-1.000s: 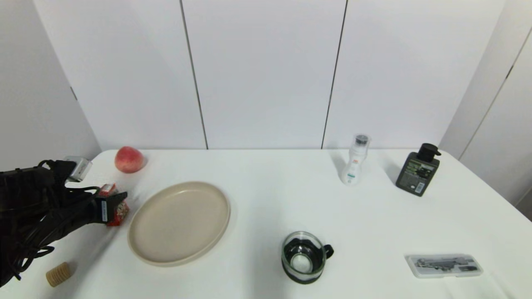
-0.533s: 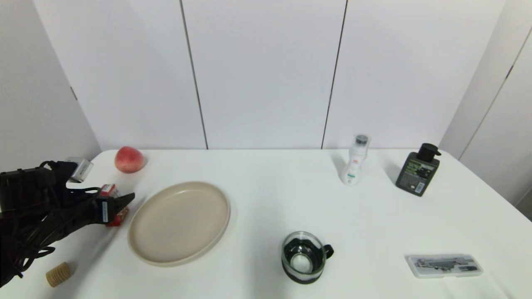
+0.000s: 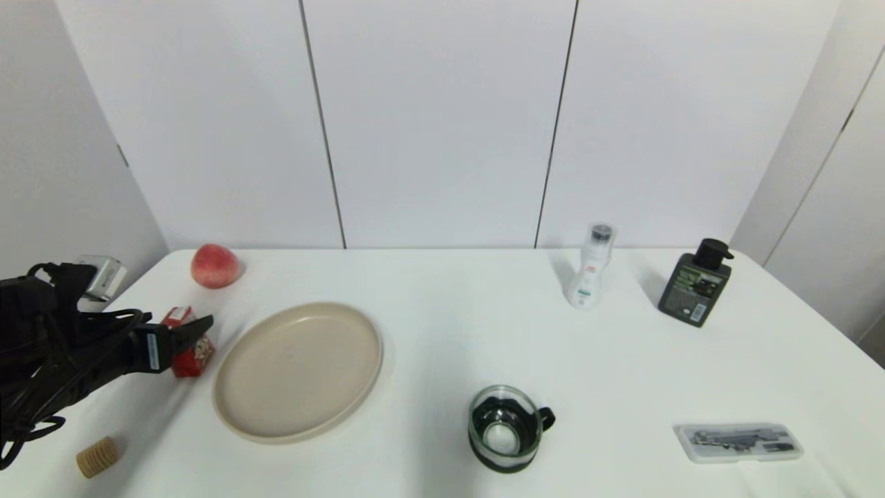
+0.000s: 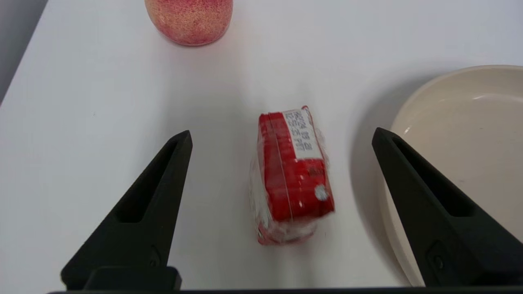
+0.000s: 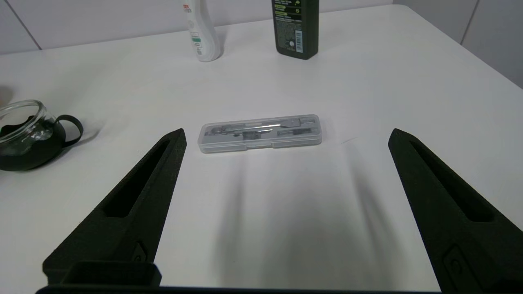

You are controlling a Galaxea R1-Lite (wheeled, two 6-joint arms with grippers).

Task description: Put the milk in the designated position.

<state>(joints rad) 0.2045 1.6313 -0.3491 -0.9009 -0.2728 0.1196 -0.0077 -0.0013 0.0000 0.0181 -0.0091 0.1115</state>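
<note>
- Standing between the spread fingers of the left claw (image 4: 282, 136), the milk (image 4: 291, 175) touches neither finger (image 4: 141, 208).
- Left claw (image 3: 197, 330) is wide apart, low over the surface (image 3: 442, 332) at its left side.
- Milk (image 3: 188, 342) rests on the surface, slightly tilted, its white date label on top.
- Plate (image 3: 299, 370) lies just beyond the claw's right finger (image 4: 433, 212), near the milk but apart from it.
- Peach (image 4: 188, 20) sits ahead of the claw, well past the milk.
- Right claw (image 5: 286, 136) hangs parked, fingers apart, over bare surface, with a clear case (image 5: 260, 133) ahead of it.
- Mug (image 5: 28, 136), white bottle (image 5: 202, 32) and dark bottle (image 5: 295, 26) stand farther off.
</note>
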